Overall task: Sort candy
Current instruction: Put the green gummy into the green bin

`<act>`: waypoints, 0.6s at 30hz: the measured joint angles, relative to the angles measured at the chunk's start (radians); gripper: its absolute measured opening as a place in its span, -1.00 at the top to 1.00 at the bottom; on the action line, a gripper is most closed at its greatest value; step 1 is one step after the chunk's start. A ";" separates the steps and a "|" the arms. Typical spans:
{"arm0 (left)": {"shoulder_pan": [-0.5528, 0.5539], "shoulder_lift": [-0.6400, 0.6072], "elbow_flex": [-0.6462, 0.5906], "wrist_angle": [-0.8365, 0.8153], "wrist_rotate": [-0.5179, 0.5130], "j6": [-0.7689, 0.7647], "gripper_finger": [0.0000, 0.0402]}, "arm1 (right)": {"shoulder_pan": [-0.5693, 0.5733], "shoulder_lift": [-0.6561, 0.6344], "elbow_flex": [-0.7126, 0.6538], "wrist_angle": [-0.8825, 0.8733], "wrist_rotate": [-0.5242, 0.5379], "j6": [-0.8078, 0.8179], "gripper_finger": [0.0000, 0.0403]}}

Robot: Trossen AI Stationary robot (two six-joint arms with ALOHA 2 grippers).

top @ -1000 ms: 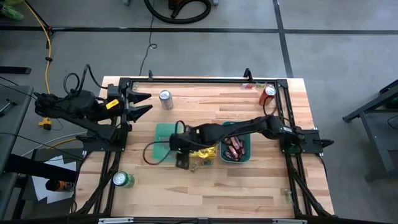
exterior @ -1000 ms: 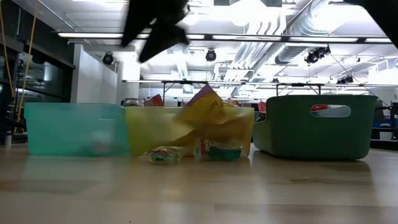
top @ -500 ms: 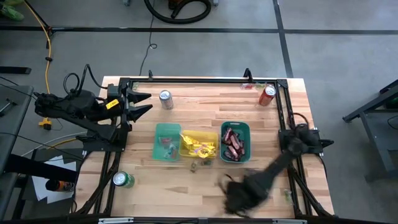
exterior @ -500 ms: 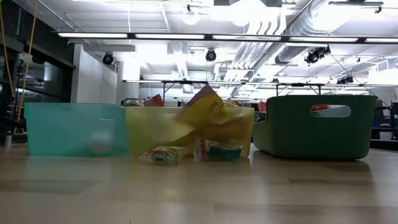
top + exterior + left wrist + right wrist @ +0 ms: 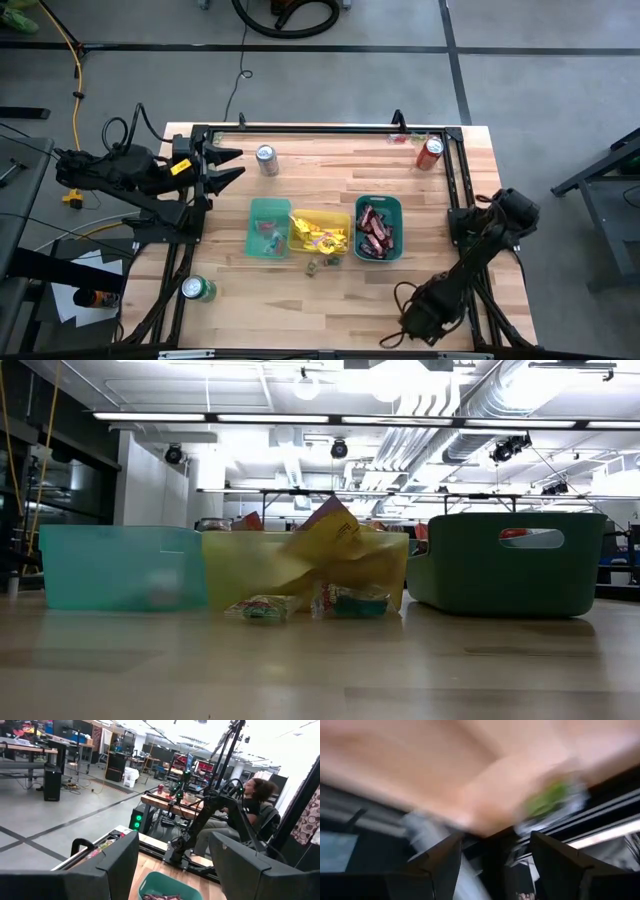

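High view: candy, dark oblong bars, lies in the green bin, long axes roughly toward the table's far edge; yellow packets fill the yellow bin. No writing legible. Low view: two wrapped pieces lie before the bins. Wrist views: left gripper and right gripper stand open, empty.

Room setting. Grey concrete floor crossed by dark seam lines; a yellow cable trails at far left. White ceiling with strip lights and exposed ducts. Further worktables stand beyond, with a seated person.
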 joint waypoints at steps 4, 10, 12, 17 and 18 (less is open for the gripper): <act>0.000 0.000 0.000 0.000 -0.005 0.000 -0.13 | 0.000 0.000 -0.066 -0.034 -0.004 -0.002 -0.15; 0.000 0.000 0.000 0.000 -0.019 0.000 -0.13 | 0.000 0.000 -0.160 0.070 -0.048 -0.019 -0.15; 0.000 0.000 0.000 -0.001 -0.019 0.001 -0.13 | 0.003 0.000 -0.191 0.111 -0.067 -0.011 -0.15; 0.000 0.000 0.000 -0.001 -0.019 0.001 -0.13 | 0.013 0.000 -0.231 0.148 -0.073 -0.007 -0.13; 0.000 0.000 0.000 -0.001 -0.019 0.001 -0.13 | 0.016 0.000 -0.234 0.153 -0.073 -0.020 -0.10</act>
